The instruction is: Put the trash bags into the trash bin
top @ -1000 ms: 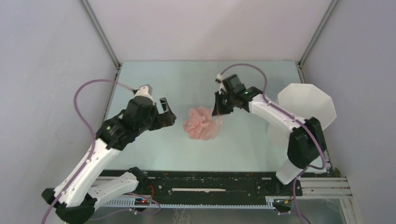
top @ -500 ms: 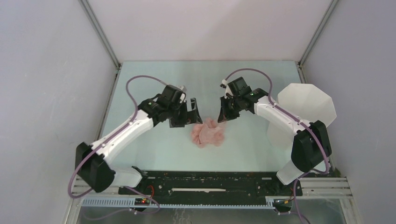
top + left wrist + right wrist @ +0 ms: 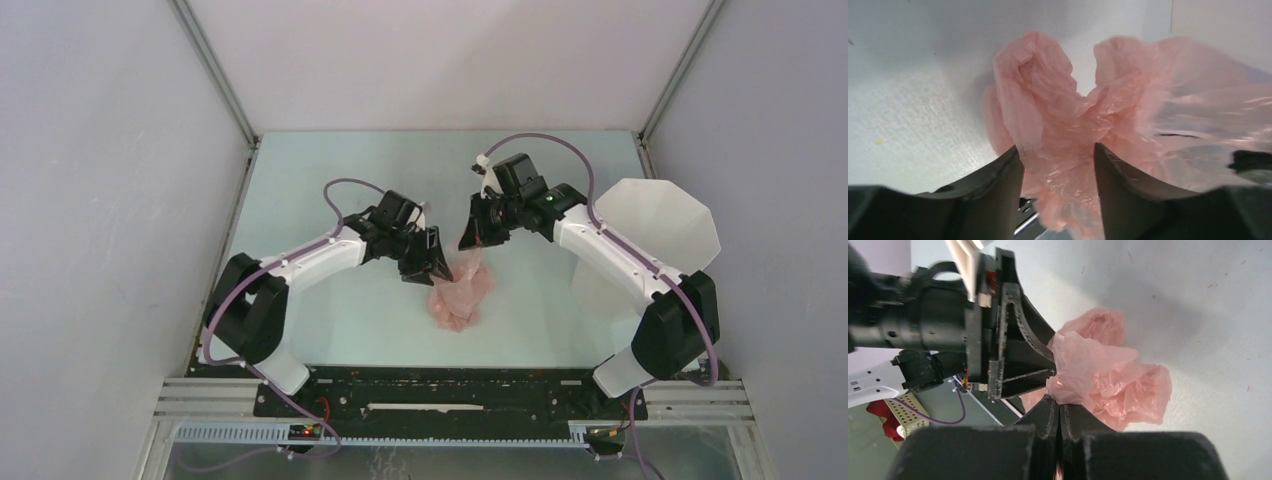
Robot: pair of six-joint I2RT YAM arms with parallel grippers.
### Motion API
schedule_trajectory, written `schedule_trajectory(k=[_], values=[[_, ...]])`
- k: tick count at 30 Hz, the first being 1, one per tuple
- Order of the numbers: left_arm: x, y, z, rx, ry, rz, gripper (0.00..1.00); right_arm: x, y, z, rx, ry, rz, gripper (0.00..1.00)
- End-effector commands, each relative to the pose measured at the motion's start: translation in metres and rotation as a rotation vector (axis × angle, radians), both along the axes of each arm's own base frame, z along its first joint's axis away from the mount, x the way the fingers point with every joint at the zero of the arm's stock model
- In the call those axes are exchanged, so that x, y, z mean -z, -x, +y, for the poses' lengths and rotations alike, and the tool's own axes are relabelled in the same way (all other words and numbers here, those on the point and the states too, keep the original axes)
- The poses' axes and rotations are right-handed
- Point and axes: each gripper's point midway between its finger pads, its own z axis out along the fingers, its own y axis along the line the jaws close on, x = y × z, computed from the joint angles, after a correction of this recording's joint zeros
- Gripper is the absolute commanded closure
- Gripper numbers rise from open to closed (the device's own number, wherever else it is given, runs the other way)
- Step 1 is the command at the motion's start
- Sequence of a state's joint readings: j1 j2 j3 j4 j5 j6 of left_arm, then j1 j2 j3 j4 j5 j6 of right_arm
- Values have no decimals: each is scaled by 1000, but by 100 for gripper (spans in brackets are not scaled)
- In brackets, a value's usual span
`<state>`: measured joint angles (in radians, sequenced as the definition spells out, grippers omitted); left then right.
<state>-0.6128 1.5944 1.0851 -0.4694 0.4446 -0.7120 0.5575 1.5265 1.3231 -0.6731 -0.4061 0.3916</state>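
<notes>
Grey walls close in a pale green bench [image 3: 330, 170]. From the left, the left pincer [image 3: 432, 262] reaches to the middle of the bench. Its jaws are apart and straddle a fold of the trash bag [image 3: 458, 295]. In the left wrist view, pink film fills the gap between the two dark fingers [image 3: 998, 190], but no squeeze shows.

The bag is a crumpled pale-pink heap near the centre. Its lower part lies on the bench and its upper corner is drawn up into a peak. That peak ends in the right pincer [image 3: 478, 235], just right of the left one, with its jaws pressed together on a pinch of film. At the far right, near the side wall and well apart from the bag, sits the trash bin [image 3: 665, 225]. It is white and faceted, and wider at the rim.

The bag looks nearly weightless, limp and slick. It will likely sag, billow and slip out of a shallow pinch, so a thick gathered bunch seems a safer hold than a single layer. Bunched tighter, it should enter the bin's mouth more readily.

The handle loops are lost in the wrinkles. The right arm crosses the bin's lower side, so it is unclear whether the bin stands upright or leans. Whether anything lies inside the bin is also unclear.
</notes>
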Motion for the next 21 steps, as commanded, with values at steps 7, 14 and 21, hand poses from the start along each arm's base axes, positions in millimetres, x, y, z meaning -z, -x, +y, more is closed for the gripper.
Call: schedule_trajectory(k=[7, 14, 21], values=[[-25, -17, 55, 11, -197, -185, 92, -57, -28, -24, 72, 73, -161, 100], [-162, -62, 125, -273, -228, -528, 100, -142, -42, -37, 99, 61, -344, 100], [-216, -62, 155, -471, -197, -716, 97, -169, -12, -27, 47, -24, -604, 96]])
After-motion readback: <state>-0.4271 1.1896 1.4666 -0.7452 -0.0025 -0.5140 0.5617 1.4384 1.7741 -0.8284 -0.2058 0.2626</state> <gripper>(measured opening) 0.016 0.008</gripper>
